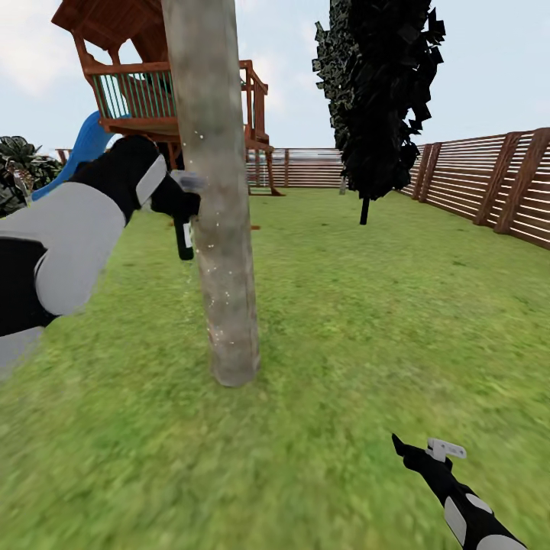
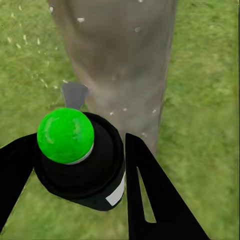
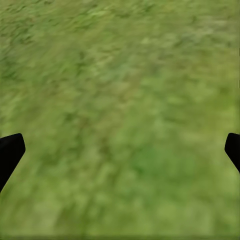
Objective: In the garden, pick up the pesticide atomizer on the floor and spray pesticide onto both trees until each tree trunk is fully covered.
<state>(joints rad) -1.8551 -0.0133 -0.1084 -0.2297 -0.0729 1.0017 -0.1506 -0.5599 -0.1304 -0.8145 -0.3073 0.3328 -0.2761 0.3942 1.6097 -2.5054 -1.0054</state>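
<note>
The grey-brown mottled tree trunk [image 1: 218,229] rises from the grass just in front of me, dotted with small white specks. My left gripper [image 1: 177,200] is raised against the trunk's left side and is shut on the pesticide atomizer [image 1: 183,238], a small black bottle hanging below the fingers. In the left wrist view the atomizer [image 2: 92,177] sits between the two black fingers [image 2: 150,185], its round top glowing green, its grey nozzle pointing at the tree trunk [image 2: 120,60] close ahead. My right gripper [image 1: 418,457] hangs low at the right, open over bare grass [image 3: 120,110].
A wooden playset [image 1: 145,84] with a blue slide [image 1: 84,145] stands behind the trunk. A dark cypress-like tree [image 1: 378,99] stands right of centre. The slatted brown fence [image 1: 489,179] runs along the back and right. A palm-like plant [image 1: 19,172] is at far left.
</note>
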